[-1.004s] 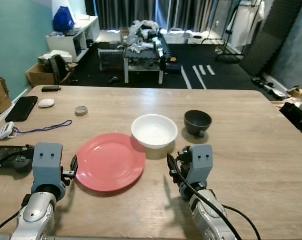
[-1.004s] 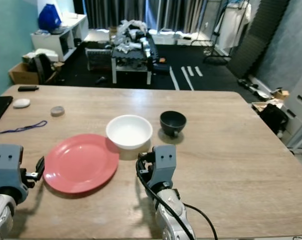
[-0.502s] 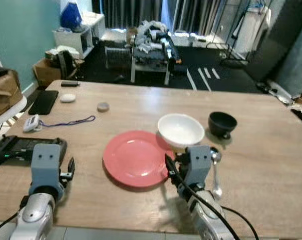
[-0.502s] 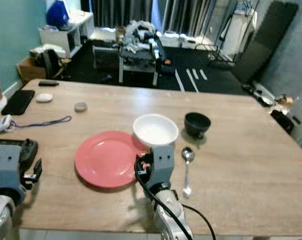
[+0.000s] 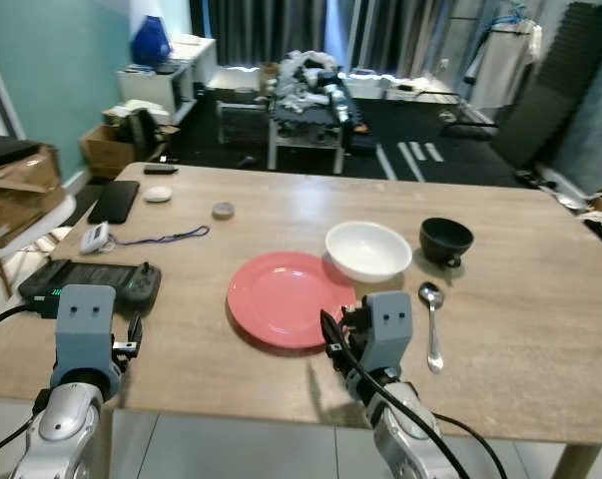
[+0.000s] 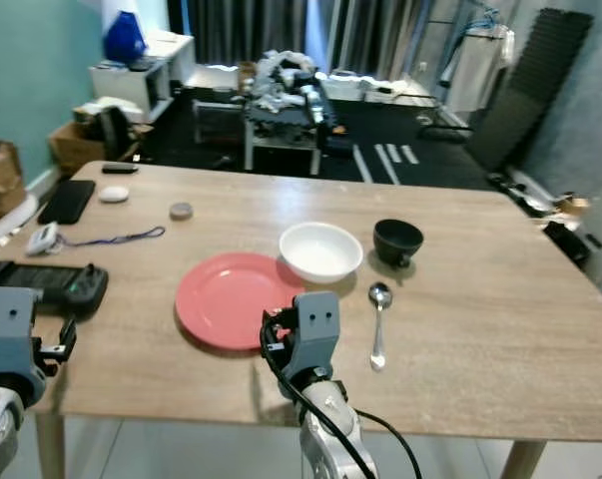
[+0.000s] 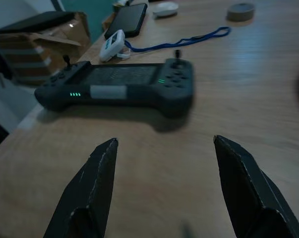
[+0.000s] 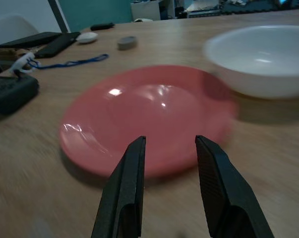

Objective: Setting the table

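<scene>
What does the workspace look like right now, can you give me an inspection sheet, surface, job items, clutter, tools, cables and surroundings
Surface: wooden table, dry, no spills seen.
Job's things: red plate near the middle; white bowl at its far right edge; dark cup beyond; spoon lying right of the plate.
Clutter: handheld game console, phone, small white device on a blue lanyard, white oval object, small round disc.
Tools: left tool open, over the table near the console; right tool open, facing the plate.
Cables: black cable along the right arm.
Surroundings: cardboard boxes at left, cluttered low table and white shelf behind.
</scene>
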You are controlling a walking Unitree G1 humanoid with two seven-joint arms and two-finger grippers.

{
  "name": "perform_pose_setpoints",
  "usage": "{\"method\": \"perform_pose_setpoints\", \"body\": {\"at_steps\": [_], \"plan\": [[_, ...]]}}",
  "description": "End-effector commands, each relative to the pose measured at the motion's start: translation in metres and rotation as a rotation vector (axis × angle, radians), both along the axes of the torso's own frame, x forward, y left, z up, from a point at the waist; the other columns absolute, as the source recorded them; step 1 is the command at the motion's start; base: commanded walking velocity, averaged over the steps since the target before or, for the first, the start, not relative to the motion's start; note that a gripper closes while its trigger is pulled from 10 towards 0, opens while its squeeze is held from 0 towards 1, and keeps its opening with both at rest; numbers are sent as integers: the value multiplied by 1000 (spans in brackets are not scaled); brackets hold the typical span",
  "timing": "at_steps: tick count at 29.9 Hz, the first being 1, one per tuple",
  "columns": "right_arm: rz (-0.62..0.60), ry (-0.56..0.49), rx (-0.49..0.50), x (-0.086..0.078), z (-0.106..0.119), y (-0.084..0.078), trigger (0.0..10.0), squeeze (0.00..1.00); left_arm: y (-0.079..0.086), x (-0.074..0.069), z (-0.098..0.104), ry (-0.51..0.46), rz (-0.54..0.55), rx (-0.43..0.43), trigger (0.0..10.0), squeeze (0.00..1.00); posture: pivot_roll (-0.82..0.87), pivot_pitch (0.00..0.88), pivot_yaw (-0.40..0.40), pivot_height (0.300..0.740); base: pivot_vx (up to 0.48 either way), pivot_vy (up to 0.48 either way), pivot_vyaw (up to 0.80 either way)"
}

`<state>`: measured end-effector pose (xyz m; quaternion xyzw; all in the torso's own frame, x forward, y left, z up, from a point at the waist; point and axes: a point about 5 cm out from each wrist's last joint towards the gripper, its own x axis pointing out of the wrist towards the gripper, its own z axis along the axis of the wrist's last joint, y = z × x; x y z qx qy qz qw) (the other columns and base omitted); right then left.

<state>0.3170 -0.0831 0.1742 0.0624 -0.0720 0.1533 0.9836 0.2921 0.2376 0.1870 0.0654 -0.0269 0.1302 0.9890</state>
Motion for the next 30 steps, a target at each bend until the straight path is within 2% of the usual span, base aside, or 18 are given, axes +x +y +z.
{"method": "perform_pose_setpoints", "body": {"at_steps": [1, 4, 17, 20, 21, 30], "plan": [[-11, 16, 3, -1, -4, -4, 10000, 0, -2, -1, -5, 8, 1, -3, 10000, 0, 90, 145, 72, 740, 0, 0, 0], [-11, 16, 3, -1, -4, -5, 10000, 0, -2, -1, -3, 7, -1, 13, 10000, 0, 90, 145, 72, 740, 0, 0, 0], [-10, 18, 6, -2, -5, -4, 10000, 0, -1, 0, -3, 5, 2, -10, 10000, 0, 90, 147, 75, 740, 0, 0, 0], [-21, 23, -22, 0, -5, -3, 10000, 0, -2, -1, -4, 10, -2, -17, 10000, 0, 92, 149, 76, 740, 0, 0, 0], [-48, 35, -69, 2, -7, -3, 10000, 0, -2, -1, -5, 19, -8, -23, 10000, 0, 92, 150, 76, 740, 0, 0, 0], [-174, 57, -64, 25, 7, 11, 10000, 0, -7, -4, -8, 40, -28, -26, 10000, 0, 117, 162, 73, 740, 0, 0, 0]]}}
